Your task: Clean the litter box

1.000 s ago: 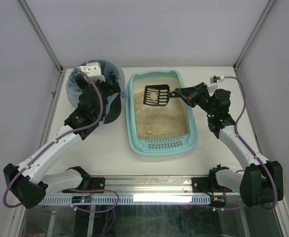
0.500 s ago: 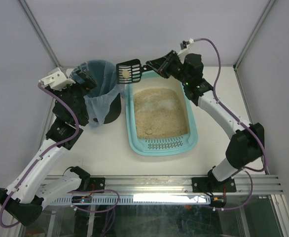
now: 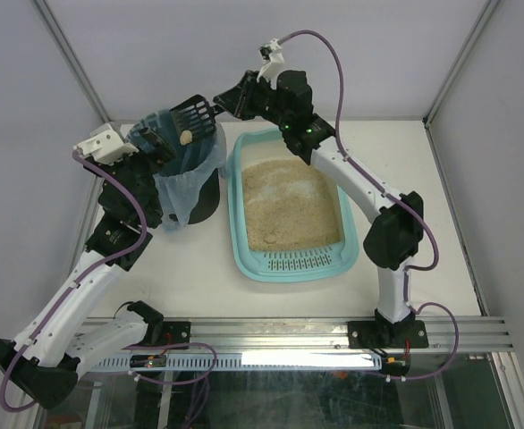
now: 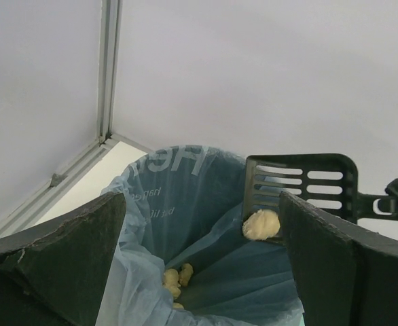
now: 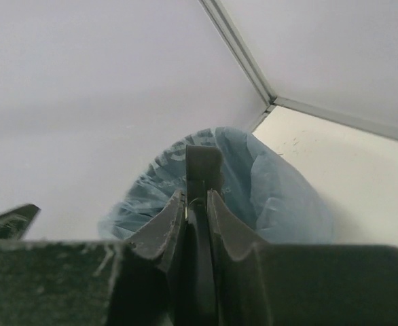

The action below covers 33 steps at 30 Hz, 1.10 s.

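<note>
The light teal litter box (image 3: 240,255) holds beige litter, its slotted grate (image 3: 302,262) at the near end. One pale clump (image 3: 269,239) still lies in the litter. My right gripper (image 3: 231,101) is shut on the handle of a black slotted scoop (image 3: 193,117). The scoop tilts over the bin, and a pale clump (image 4: 261,224) rests on its lower edge. In the right wrist view the handle (image 5: 197,204) is pinched between the fingers. My left gripper (image 4: 202,272) is open, its fingers wide apart either side of the blue bag's (image 4: 185,197) mouth.
The round dark bin (image 3: 203,198) with its bluish bag stands left of the litter box. Several clumps (image 4: 175,278) lie in the bag's bottom. White enclosure walls stand close behind the bin and along both sides.
The right arm swung the scoop from above the litter box leftward to over the bin and tilted it. The left arm shifted back and left of the bin, then held still.
</note>
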### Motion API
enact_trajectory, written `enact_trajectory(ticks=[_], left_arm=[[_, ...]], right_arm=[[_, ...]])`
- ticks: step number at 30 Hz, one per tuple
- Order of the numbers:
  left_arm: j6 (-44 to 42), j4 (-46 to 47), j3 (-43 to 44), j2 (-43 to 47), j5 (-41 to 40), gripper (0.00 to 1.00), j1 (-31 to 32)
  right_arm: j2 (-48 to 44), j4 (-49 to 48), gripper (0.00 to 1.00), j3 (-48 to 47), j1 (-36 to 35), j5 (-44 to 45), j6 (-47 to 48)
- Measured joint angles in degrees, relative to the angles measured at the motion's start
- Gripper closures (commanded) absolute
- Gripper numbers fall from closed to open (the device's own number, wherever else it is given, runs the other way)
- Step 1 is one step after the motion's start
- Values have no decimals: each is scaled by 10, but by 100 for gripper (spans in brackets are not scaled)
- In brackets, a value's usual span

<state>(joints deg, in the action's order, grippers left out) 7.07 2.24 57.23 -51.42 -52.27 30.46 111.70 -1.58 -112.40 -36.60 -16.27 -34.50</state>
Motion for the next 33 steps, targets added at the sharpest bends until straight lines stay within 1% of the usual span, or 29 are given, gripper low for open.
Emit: enact_trajectory(ticks=[2, 6, 16, 22, 29, 33], left_arm=[[0, 3, -1, 1, -1, 1, -2], [0, 5, -1, 2, -1, 1, -6], [0, 7, -6, 4, 2, 1, -6], [0, 7, -8, 6, 3, 1, -6], [0, 7, -9, 10, 8, 1, -6], [1, 7, -11, 14, 40, 1, -6]], right_arm=[[18, 5, 100, -23, -9, -7, 48], [29, 11, 100, -34, -22, -16, 122], [28, -5, 100, -35, -33, -46, 219], [22, -7, 100, -35, -42, -48, 298], [-1, -7, 100, -27, -49, -34, 327], [-64, -7, 100, 23, -49, 6, 320]])
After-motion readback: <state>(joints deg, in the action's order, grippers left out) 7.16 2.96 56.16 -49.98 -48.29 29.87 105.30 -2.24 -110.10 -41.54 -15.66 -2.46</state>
